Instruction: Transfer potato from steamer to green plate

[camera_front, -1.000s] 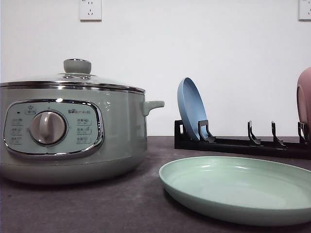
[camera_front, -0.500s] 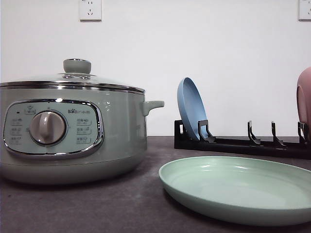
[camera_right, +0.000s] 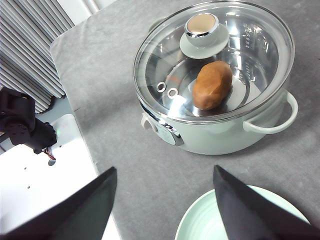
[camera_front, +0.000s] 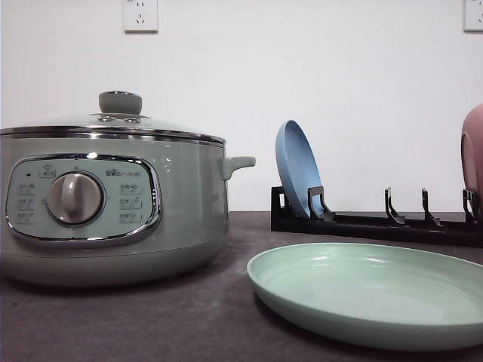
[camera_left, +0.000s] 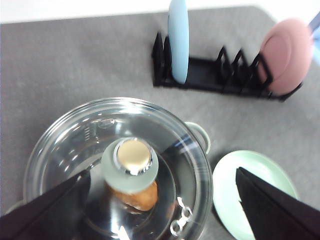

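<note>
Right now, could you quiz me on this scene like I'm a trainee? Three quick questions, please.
1. True or false: the lid is off the steamer.
2. Where is the potato? A) on the green plate B) inside the steamer C) in the rack
3. What colour is the plate standing at the rack's left end?

Key: 1. False, the lid is on. 2. B, seen through the glass. 3. Blue.

potato [camera_left: 134,196] half hidden under lid knob [camera_left: 129,164]; pink plate [camera_front: 473,154] cut by frame edge
</note>
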Action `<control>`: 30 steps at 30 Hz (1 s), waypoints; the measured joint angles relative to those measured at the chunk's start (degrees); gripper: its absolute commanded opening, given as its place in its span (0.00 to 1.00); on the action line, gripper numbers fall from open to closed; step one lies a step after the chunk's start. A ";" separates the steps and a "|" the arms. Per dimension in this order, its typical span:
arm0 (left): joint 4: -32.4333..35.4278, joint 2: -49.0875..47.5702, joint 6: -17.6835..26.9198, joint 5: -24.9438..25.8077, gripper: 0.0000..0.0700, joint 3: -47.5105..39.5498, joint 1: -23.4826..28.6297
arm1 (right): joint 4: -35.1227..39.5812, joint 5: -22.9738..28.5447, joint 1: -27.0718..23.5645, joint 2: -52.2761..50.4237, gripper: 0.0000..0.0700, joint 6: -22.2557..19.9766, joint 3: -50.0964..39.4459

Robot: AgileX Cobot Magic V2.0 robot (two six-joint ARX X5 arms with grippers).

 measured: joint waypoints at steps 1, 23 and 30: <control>-0.47 1.87 0.32 -1.26 0.85 1.18 -0.93 | 0.00 0.00 0.00 0.00 0.54 0.00 0.00; -2.31 22.21 3.32 -13.31 0.84 4.57 -7.82 | 0.02 0.04 0.00 0.00 0.55 0.00 0.00; -3.20 22.87 3.50 -15.09 0.77 4.57 -8.33 | 0.02 0.05 0.00 0.00 0.54 0.00 0.00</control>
